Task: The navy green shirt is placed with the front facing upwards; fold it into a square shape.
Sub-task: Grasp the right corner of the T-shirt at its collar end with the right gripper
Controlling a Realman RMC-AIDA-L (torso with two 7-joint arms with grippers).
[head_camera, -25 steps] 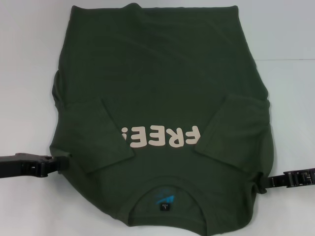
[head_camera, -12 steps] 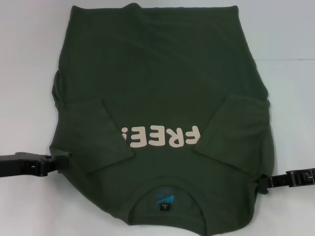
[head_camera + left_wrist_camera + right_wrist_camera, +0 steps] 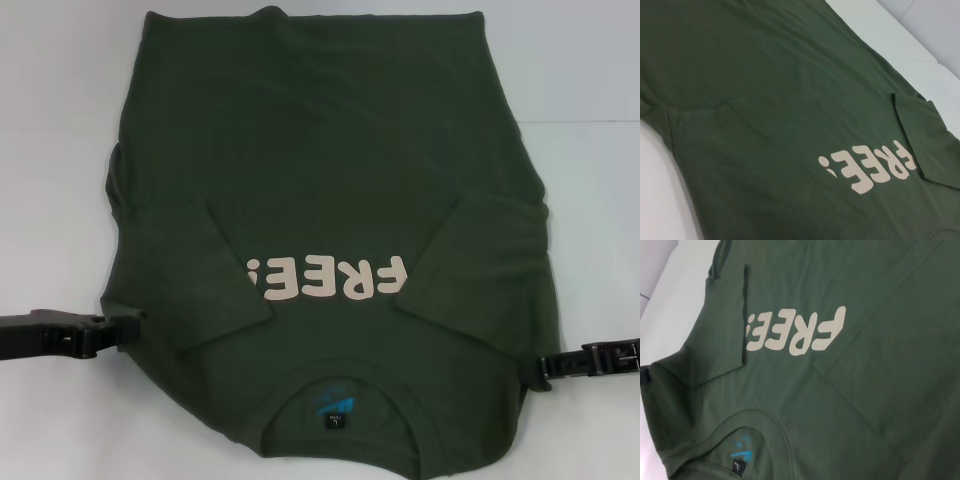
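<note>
**A:** Where is your shirt (image 3: 330, 200)?

**B:** Your shirt lies flat on the white table (image 3: 590, 200), front side up. The collar (image 3: 340, 385) is on the near side and the hem is on the far side. Both short sleeves are folded in over the chest. You can see the cream "FREE!" letters (image 3: 330, 278) between them. A black label (image 3: 335, 421) with a blue mark sits inside the collar.

**A:** What are your two grippers doing?

**B:** Your left gripper (image 3: 118, 328) is low at the near left edge of the shirt, touching the cloth by the shoulder. Your right gripper (image 3: 540, 371) is low at the near right edge, right at the cloth.

**A:** Are the fingers apart or together?

**B:** The left ones are nearly together, but I cannot tell for the right ones. The tips are dark and lie right against the shirt edge.
</note>
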